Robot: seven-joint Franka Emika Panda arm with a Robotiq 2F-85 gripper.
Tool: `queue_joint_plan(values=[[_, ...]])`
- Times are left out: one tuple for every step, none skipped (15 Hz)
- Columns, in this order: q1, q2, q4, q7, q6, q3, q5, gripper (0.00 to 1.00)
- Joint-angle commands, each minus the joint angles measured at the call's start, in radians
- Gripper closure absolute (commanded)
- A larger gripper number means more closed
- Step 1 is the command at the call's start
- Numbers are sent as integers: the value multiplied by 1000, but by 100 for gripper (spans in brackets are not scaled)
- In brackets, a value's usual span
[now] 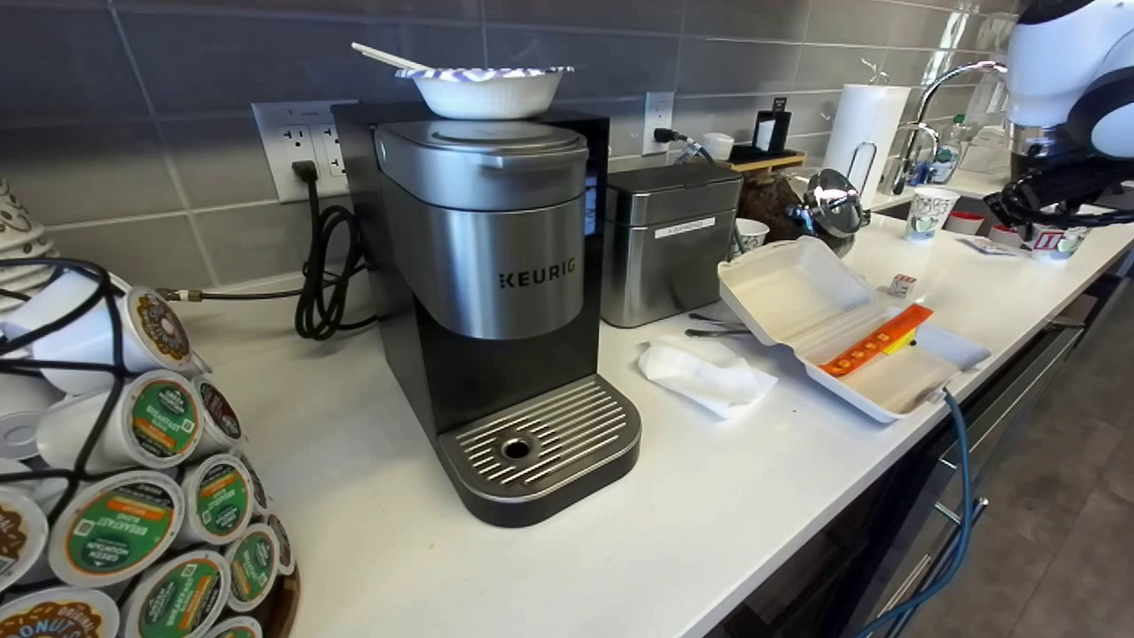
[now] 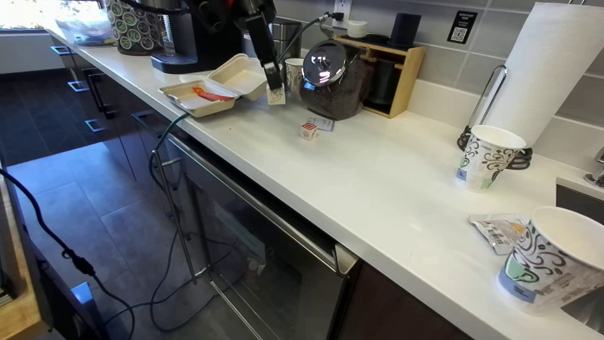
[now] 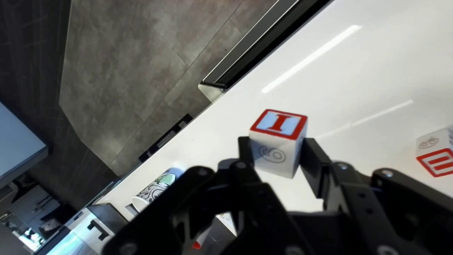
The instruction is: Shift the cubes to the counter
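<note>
The cubes are small white letter blocks with red-framed faces. My gripper (image 3: 279, 156) is shut on one cube (image 3: 274, 156), its two black fingertips pressing opposite sides. In an exterior view the held cube (image 2: 276, 96) hangs below the black finger (image 2: 272, 75), above the off-white counter (image 2: 377, 174). In an exterior view the held cube's red-framed face (image 1: 1050, 240) shows in front of a paper cup. Another cube (image 2: 308, 132) rests on the counter beside a small card; it also shows in an exterior view (image 1: 902, 285) and at the right of the wrist view (image 3: 436, 152).
An open white foam tray (image 1: 952, 346) holds an orange strip (image 1: 877, 339) near the counter's front edge. A glass jar (image 2: 330, 94), wooden stand (image 2: 406, 80), paper towel roll (image 2: 552, 71) and patterned cups (image 2: 490, 158) stand around. A coffee machine (image 1: 496, 266) stands farther along.
</note>
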Motion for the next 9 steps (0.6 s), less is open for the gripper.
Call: queue_joint_plan(values=[[-10,117,92,-128,127,-33,7,86],[-16,143,111,-169,172,-39,28,86],[-20,165,126,-204,214,-45,45,86],[-27,194,146,-242,258,-47,75,86],[-26,222,168,-269,266,-51,103,86],[-22,246,187,-291,255,-56,135,86],[-24,268,202,-318,247,-57,185,86],[-24,288,215,-342,249,-59,227,86],[-30,309,222,-380,279,-57,276,86]])
